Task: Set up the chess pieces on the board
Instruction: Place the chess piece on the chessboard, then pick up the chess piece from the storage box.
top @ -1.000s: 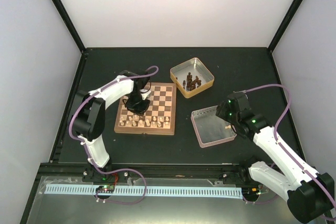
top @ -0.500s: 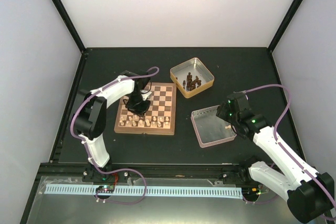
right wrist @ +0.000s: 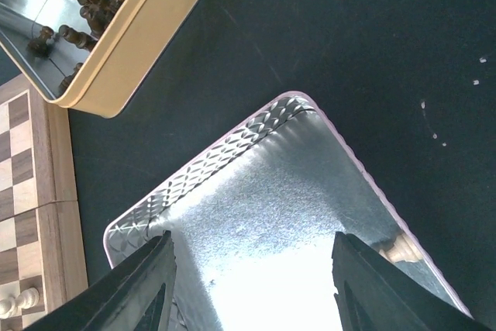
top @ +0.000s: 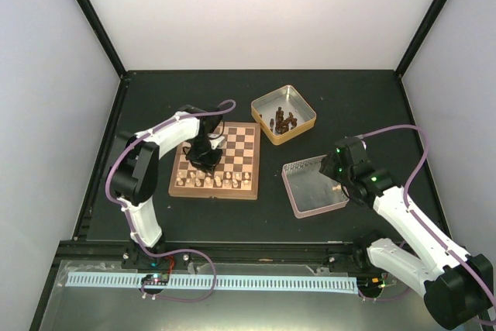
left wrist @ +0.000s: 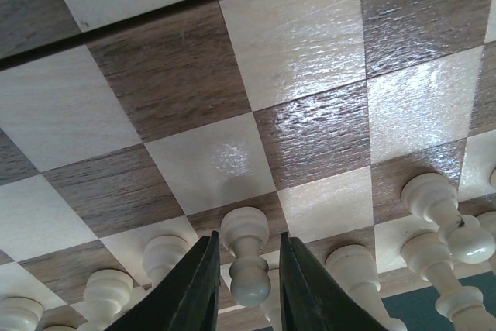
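The board (top: 246, 133) lies left of centre, and cream chess pieces (top: 209, 181) stand in rows along its near edge. My left gripper (top: 203, 154) hangs low over those rows. In the left wrist view its jaws (left wrist: 248, 239) stand narrowly open on either side of an upright cream pawn (left wrist: 249, 284), with a small gap on each side. More cream pieces (left wrist: 434, 207) stand beside it. My right gripper (top: 335, 170) is partly open and empty above the silver tin (top: 314, 186). One cream piece (right wrist: 400, 249) lies in that tin by its right wall.
A gold tin (top: 284, 114) holding several dark brown pieces (top: 284, 122) stands behind the silver tin, right of the board. It also shows in the right wrist view (right wrist: 139, 44), along with the board's edge (right wrist: 58, 184). The tabletop is black.
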